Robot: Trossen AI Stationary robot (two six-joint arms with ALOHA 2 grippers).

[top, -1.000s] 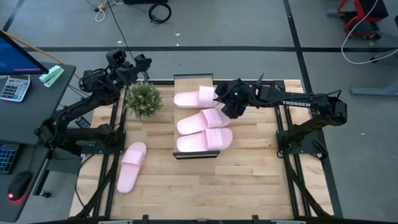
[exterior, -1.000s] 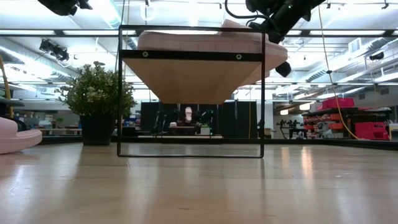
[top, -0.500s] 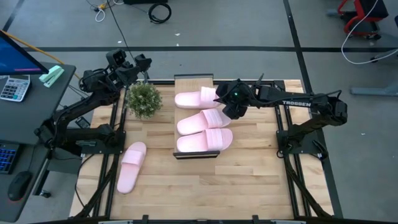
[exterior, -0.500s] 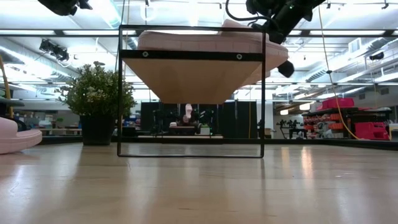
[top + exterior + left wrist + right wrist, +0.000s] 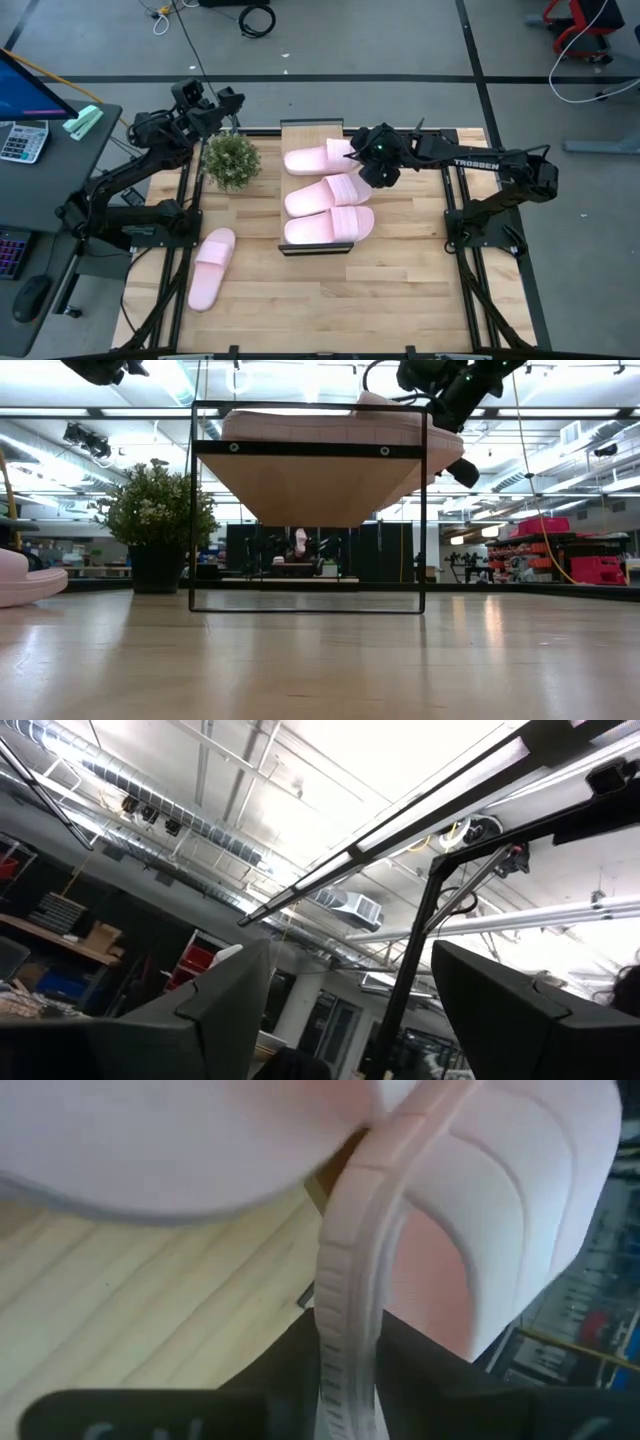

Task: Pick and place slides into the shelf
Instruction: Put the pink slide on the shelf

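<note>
Three light pink slides lie side by side on the shelf (image 5: pixel 300 128), a wood-plank rack on a thin black frame: a far one (image 5: pixel 312 159), a middle one (image 5: pixel 322 194) and a near one (image 5: pixel 328 226). The fourth slide (image 5: pixel 210 267) lies on the table near the left edge, and shows as a pink shape (image 5: pixel 25 578) in the low view. My right gripper (image 5: pixel 366 160) is at the far slide's strap end, starting to open on it. My left gripper (image 5: pixel 214 106) hangs open in the air beyond the table's far left corner, pointing up at the ceiling (image 5: pixel 345 1010). My right gripper pinches the far slide by the ridged rim of its sole (image 5: pixel 345 1295), beside the strap (image 5: pixel 500 1230), between its two fingers. It comes from the table's right, slanting down. The slide rests on the far part of the shelf's plank (image 5: pixel 120 1330).
A small potted plant (image 5: pixel 231 160) stands on the table just left of the shelf, below my left arm. The shelf's black frame (image 5: pixel 305 448) stands raised on thin legs. A side desk with a calculator (image 5: pixel 22 140) lies beyond the left edge. Bare tabletop (image 5: pixel 380 290) spreads near.
My right gripper has drawn the far slide a little toward the table's right along the shelf top, and is starting to open on it. The other slides and my left arm have kept still.
</note>
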